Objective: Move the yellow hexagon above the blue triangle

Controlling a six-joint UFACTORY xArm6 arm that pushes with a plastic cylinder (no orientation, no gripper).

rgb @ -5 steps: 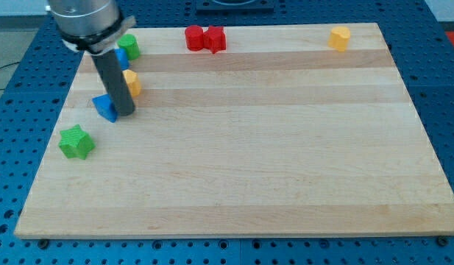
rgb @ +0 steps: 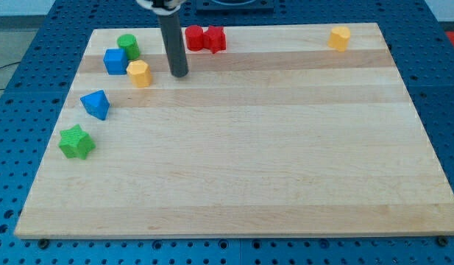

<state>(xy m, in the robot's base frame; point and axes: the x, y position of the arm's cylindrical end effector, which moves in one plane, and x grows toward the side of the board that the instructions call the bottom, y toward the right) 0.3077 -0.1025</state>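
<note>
- Wooden board (rgb: pixel 249 169) is lying flat on the blue pegboard bench (rgb: pixel 20 44), giving my tip one level sliding surface.
- My tip (rgb: pixel 179 74) is resting on the board near its top edge, apart from every block, to the right of the yellow hexagon (rgb: pixel 139 73). No fingers on this rig, so nothing is being grasped; the rod is only pushing.
- Blue cube (rgb: pixel 115 61) is touching the yellow hexagon's upper left, with the green cylinder (rgb: pixel 129 46) just behind, toward the top-left corner.
- Blue triangle (rgb: pixel 96 104) is sitting below-left of the hexagon, near the left edge; the hexagon looks roughly above it already, slightly right.
- Green star (rgb: pixel 76 142) is lying lower on the left edge.
- Two red blocks (rgb: pixel 205 38) are touching at the top edge; an orange-yellow block (rgb: pixel 340 37) is sitting near the top-right corner.
</note>
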